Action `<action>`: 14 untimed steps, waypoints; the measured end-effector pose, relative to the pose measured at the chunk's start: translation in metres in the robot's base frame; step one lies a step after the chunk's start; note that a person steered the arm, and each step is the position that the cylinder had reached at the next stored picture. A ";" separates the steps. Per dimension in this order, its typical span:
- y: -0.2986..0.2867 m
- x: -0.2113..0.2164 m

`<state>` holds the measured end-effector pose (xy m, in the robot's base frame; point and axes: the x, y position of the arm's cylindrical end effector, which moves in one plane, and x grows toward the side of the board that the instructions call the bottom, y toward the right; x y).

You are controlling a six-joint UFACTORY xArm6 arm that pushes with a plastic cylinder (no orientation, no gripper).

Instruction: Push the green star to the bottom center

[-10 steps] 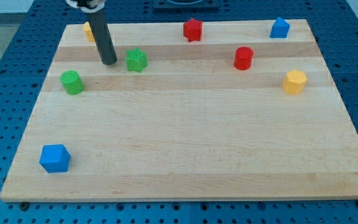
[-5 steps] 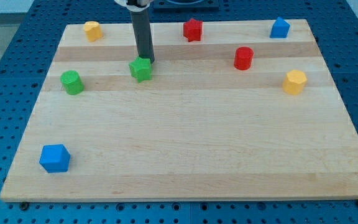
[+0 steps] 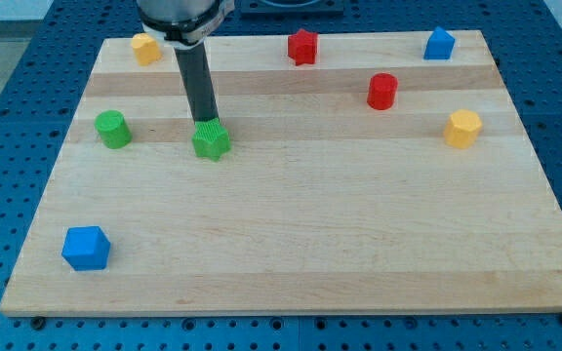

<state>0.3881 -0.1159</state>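
The green star (image 3: 211, 142) lies on the wooden board (image 3: 291, 224), left of centre in the upper half. My tip (image 3: 206, 122) is at the star's top edge, touching it from the side of the view's top. The dark rod rises from there toward the view's top.
A green cylinder (image 3: 113, 129) stands to the star's left. A blue cube (image 3: 86, 248) is at the bottom left. A yellow block (image 3: 145, 48), a red star (image 3: 302, 46) and a blue block (image 3: 439, 44) line the top edge. A red cylinder (image 3: 382, 91) and a yellow hexagon (image 3: 462, 129) are at the right.
My tip went from the star's left round to its top and pushed it toward the view's bottom, slightly left. The other blocks have not moved.
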 end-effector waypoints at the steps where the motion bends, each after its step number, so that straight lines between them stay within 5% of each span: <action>1: 0.000 0.028; 5: 0.008 0.126; 9: 0.056 0.099; 14: 0.115 0.134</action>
<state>0.5219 -0.0010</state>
